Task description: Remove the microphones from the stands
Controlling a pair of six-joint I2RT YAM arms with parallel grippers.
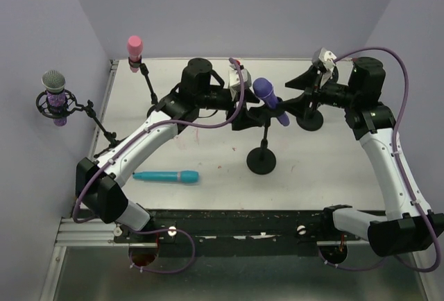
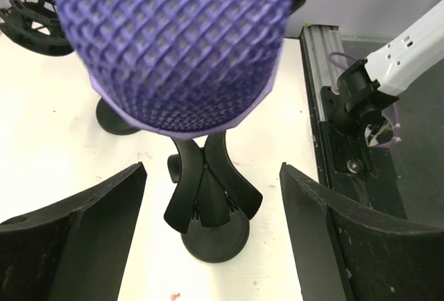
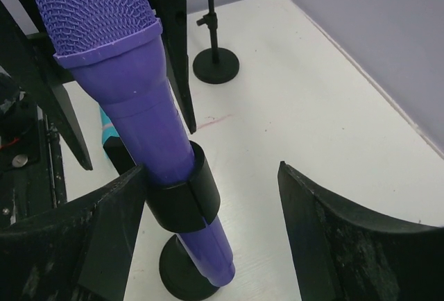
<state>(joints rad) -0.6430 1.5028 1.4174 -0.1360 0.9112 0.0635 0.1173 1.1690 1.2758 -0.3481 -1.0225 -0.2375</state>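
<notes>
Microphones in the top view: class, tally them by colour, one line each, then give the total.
Purple microphone: 1
Pink microphone: 1
Teal microphone: 1
Grey-headed microphone: 1
Total: 4

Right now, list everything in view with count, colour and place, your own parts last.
purple microphone: one, purple, tilted in the middle stand's clip
middle stand: one, black, table centre
second stand: one, black, behind and right of the middle stand
teal microphone: one, teal, lying near left on the table
pink microphone: one, pink, on a stand, back left
grey-headed microphone: one, purple body, far left
table: one, white
left pincer: one, black, open, near the purple head
right pincer: one, black, open, flanking the clip
</notes>
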